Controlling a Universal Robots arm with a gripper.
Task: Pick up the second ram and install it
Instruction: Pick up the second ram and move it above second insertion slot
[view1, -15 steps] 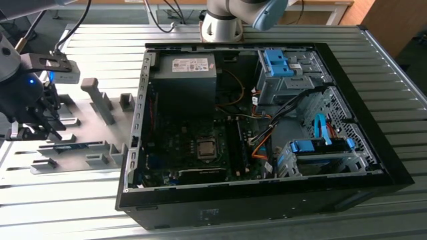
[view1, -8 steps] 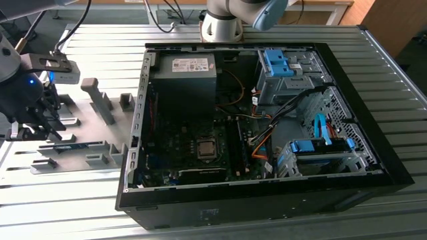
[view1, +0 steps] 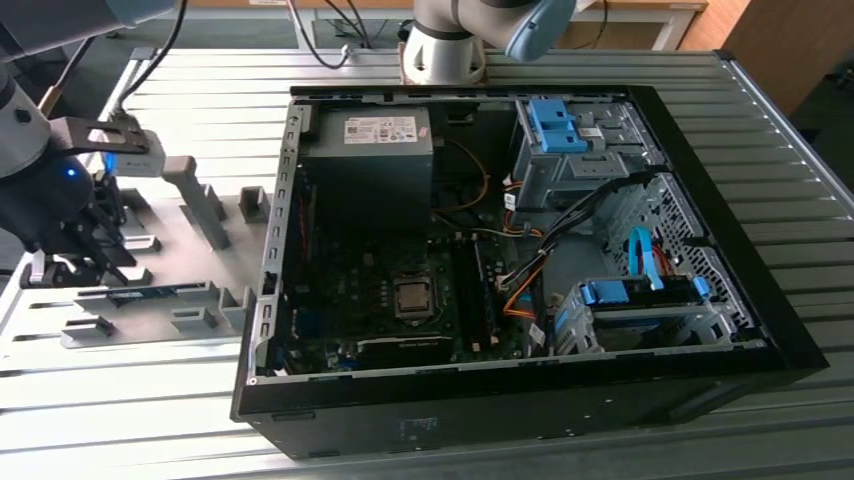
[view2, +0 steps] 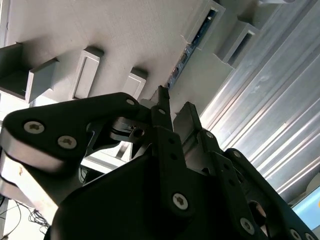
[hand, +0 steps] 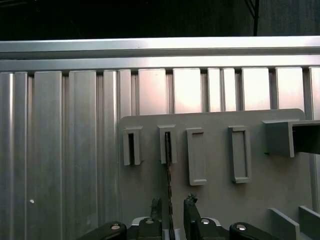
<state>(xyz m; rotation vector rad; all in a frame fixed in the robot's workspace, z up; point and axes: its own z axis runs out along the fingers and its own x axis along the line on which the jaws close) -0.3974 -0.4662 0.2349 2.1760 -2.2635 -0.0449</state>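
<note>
First wrist view: gripper (hand: 173, 203) straddles second ram (hand: 168, 170), apparently not touching.

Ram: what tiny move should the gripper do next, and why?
Likely ease straight down: the open gripper is lined up over the ram in its fixture, one finger each side of its line, but seems not yet low enough to grip.

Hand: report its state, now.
Hand: open, straddling the second ram, which stands on edge in the grey fixture; not yet gripped.
</note>
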